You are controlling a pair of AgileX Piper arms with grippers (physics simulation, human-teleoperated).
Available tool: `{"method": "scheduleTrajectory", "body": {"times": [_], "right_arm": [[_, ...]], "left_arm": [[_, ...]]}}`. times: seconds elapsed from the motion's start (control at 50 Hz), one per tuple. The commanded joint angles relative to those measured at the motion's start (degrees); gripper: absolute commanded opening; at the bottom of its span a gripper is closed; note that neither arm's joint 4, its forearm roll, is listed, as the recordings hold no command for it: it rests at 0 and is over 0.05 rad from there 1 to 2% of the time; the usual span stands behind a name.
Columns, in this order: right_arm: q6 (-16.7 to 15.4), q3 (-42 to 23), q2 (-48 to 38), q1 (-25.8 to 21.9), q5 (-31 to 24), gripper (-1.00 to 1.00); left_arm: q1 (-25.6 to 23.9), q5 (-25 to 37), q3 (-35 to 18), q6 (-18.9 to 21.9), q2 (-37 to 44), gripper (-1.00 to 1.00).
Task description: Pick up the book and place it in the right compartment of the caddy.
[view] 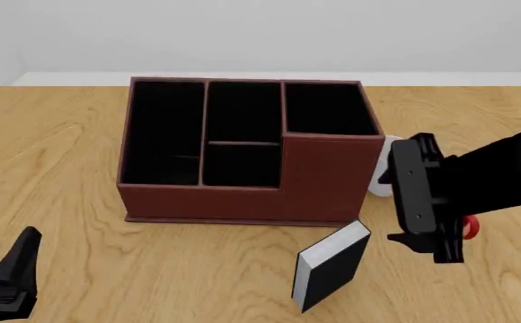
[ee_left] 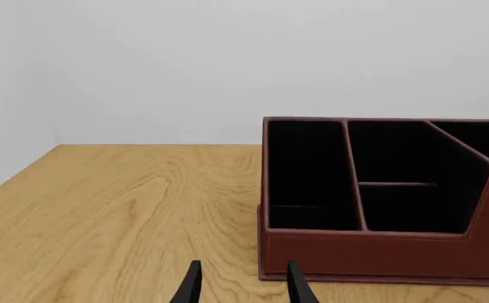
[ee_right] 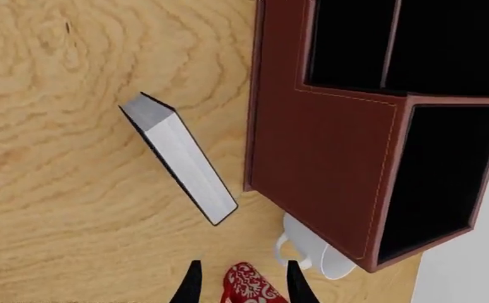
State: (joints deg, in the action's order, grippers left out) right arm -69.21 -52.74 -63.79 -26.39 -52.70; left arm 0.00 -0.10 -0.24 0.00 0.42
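Note:
The black book with white page edges stands tilted on the table just in front of the caddy's right end; it also shows in the right wrist view. The caddy is reddish-brown with a black inside. Its right compartment is the tall-walled square section, seen too in the right wrist view and the left wrist view. My right gripper is open and empty, up to the right of the book and apart from it. My left gripper is open and empty, low at the table's front left.
A white mug stands against the caddy's right side, also in the right wrist view. A red patterned object lies under the right arm and shows between the right fingers. Bare wooden table lies left of the caddy.

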Motion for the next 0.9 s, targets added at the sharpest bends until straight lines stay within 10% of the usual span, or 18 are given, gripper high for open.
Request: {"method": "scheduleTrajectory", "body": {"times": [0.02,0.9], "right_arm": [[-0.5,-1.8,-2.5,-0.3,-0.8,1.00],[5.7,-1.2,-10.4,-8.1,1.2,1.00]], "left_arm": [[0.0,0.0,0.0,0.0,0.0,1.00],[0.0,0.0,0.0,0.0,0.0,1.00]]}}
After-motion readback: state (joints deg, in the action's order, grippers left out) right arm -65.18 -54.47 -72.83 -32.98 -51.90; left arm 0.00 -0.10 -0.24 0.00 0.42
